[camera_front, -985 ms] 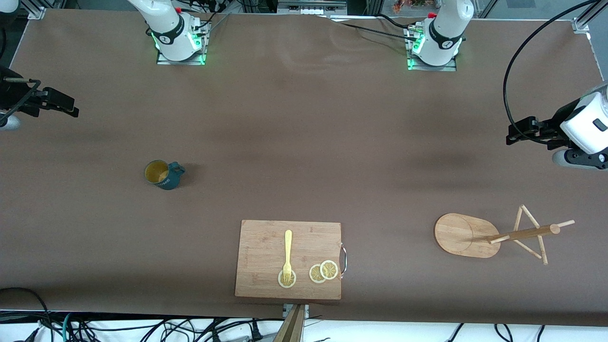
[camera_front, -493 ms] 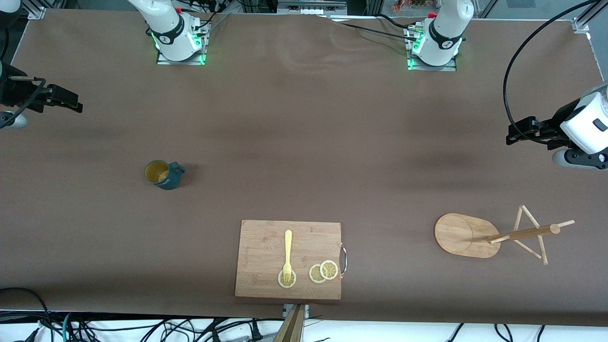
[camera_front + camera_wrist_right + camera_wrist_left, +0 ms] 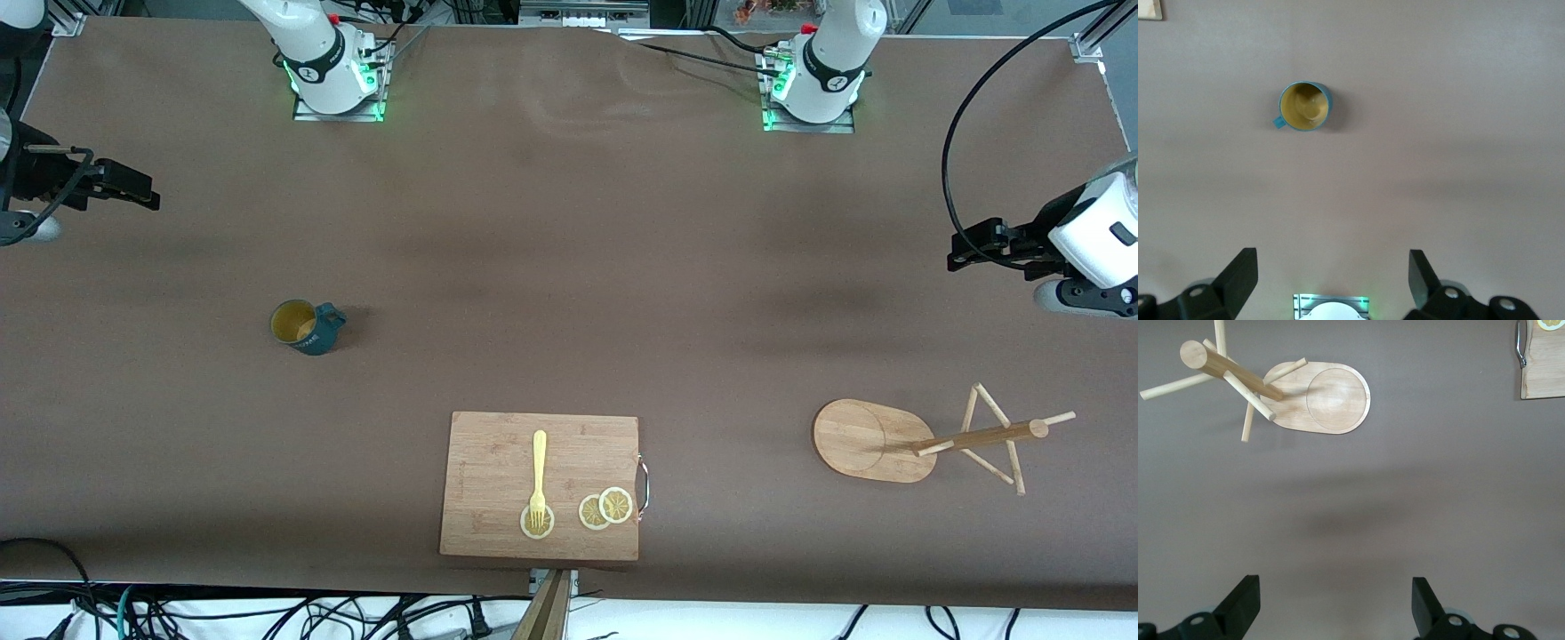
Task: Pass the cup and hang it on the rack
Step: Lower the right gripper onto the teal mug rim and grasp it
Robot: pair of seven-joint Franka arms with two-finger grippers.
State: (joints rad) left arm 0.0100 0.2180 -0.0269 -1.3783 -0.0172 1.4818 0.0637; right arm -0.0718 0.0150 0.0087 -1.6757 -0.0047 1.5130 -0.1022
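Both arms up over tabletop (image 3: 569, 267) ends. Right tool (image 3: 133, 185) empty, fingers apart; cup (image 3: 305, 326) upright nearby. Left tool (image 3: 965, 249) empty, fingers apart, w/ rack (image 3: 925, 440) standing near it.

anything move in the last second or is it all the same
Only the right gripper moved: it drifted slightly toward the middle of the table and away from the front camera, open and empty. The left gripper waits, open. The cup, the rack and the cutting board stayed put.
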